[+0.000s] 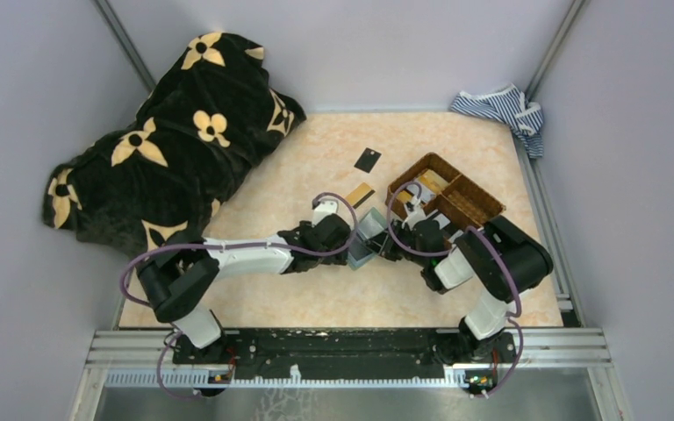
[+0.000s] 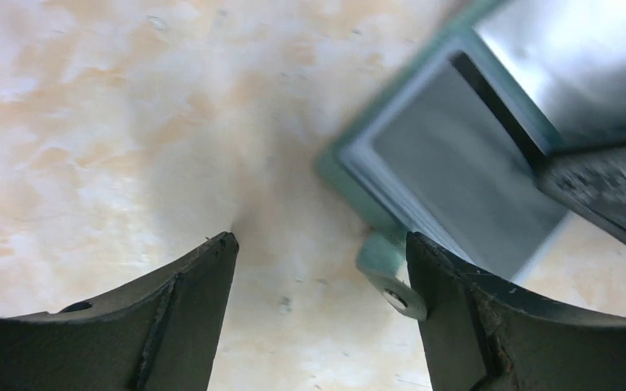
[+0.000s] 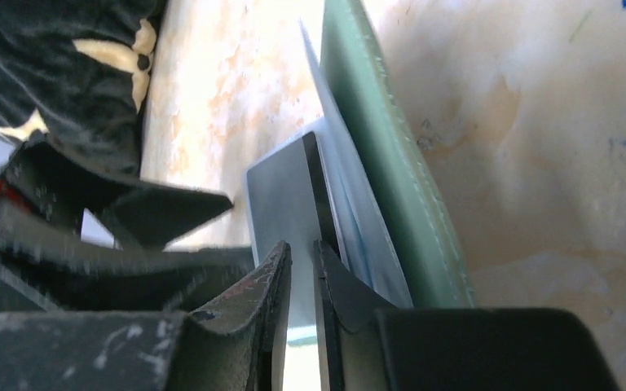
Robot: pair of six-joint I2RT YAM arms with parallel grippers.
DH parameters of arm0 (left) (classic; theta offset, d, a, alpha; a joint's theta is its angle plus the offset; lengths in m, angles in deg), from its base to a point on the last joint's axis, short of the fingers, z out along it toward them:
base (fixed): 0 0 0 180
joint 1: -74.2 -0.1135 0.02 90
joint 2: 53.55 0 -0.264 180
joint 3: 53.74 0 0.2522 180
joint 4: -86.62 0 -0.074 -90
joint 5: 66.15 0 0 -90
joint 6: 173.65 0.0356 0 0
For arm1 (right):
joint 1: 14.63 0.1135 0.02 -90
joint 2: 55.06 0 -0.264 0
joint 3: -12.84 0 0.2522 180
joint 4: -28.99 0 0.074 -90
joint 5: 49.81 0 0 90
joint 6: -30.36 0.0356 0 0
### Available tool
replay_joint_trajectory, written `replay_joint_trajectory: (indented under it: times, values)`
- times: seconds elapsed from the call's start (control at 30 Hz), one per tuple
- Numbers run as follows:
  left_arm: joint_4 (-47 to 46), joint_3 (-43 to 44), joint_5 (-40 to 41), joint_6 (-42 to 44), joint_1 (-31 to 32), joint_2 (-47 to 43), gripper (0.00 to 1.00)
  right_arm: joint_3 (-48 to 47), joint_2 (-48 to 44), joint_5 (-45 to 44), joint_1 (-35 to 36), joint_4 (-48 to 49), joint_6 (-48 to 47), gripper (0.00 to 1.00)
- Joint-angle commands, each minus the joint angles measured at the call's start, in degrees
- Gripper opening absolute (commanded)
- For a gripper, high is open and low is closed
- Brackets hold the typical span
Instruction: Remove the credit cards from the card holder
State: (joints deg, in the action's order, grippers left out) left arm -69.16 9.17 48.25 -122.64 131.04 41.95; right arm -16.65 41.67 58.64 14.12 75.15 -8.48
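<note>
The sage-green card holder (image 1: 364, 237) lies open with one side raised at mid-table between my two grippers. In the right wrist view its green cover (image 3: 383, 163) rises on the right, with pale clear sleeves beside it and a grey card with a black stripe lying in the holder. My right gripper (image 3: 301, 244) is shut at the holder's raised sleeves. My left gripper (image 2: 319, 240) is open just above the table. The holder's green snap tab (image 2: 391, 277) lies against its right finger. The grey card face (image 2: 456, 171) shows inside the green rim (image 2: 350, 163).
A loose black card (image 1: 368, 160) and a gold card (image 1: 360, 194) lie behind the holder. A brown woven basket (image 1: 446, 200) stands at the right. A black flowered blanket (image 1: 175, 140) covers the far left, and a striped cloth (image 1: 500, 110) lies in the far right corner.
</note>
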Motion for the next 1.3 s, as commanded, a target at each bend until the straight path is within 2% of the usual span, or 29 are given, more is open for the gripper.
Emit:
replay_joint_trajectory:
  times: [0.0, 0.17, 0.3, 0.5, 0.67, 0.77, 0.83, 0.93, 1.0, 1.13, 1.27]
  values:
    - [8.6, -6.4, -5.7, 1.0, -5.7, 2.5, 0.83, 2.5, -1.5, 1.8, 0.6, -2.2, -0.7, 0.17]
    - [8.2, -5.7, -5.3, 2.6, -7.8, -0.3, 0.83, 3.3, -3.5, 1.9, 0.9, -2.3, -0.4, 0.18]
    - [5.7, -4.3, -9.9, 2.4, -7.7, -5.4, 0.82, 3.0, -3.9, 1.8, 0.9, -2.6, -0.3, 0.18]
    - [-9.6, -8.4, -20.1, 1.0, -6.9, -20.8, 0.8, 2.2, -4.1, 1.4, 1.0, -3.6, -0.5, 0.18]
    - [-20.5, -11.8, -23.6, 1.7, -6.5, -27.8, 0.77, 2.2, -3.6, 1.5, 1.0, -3.3, -0.6, 0.18]
    - [-29.3, -15.3, -25.6, 1.0, -6.6, -28.2, 0.77, 2.2, -3.3, 1.6, 1.0, -2.8, -0.4, 0.17]
    - [-37.6, -18.7, -29.0, -1.2, -6.5, -27.1, 0.71, 2.2, -3.2, 1.6, 1.0, -2.5, -0.2, 0.18]
    - [-51.9, -23.2, -34.0, -4.9, -6.5, -22.9, 0.68, 2.1, -3.1, 1.6, 1.0, -2.4, -0.3, 0.17]
    - [-57.3, -24.1, -35.3, -6.7, -6.5, -19.7, 0.68, 2.2, -3.2, 1.5, 1.0, -2.4, -0.3, 0.18]
    - [-60.2, -24.4, -34.4, -8.6, -6.5, -15.3, 0.68, 2.4, -3.3, 1.6, 1.0, -2.0, -0.1, 0.17]
    - [-53.4, -22.9, -31.4, -7.9, -6.4, -14.6, 0.68, 2.7, -3.8, 1.6, 1.0, -2.1, -0.1, 0.17]
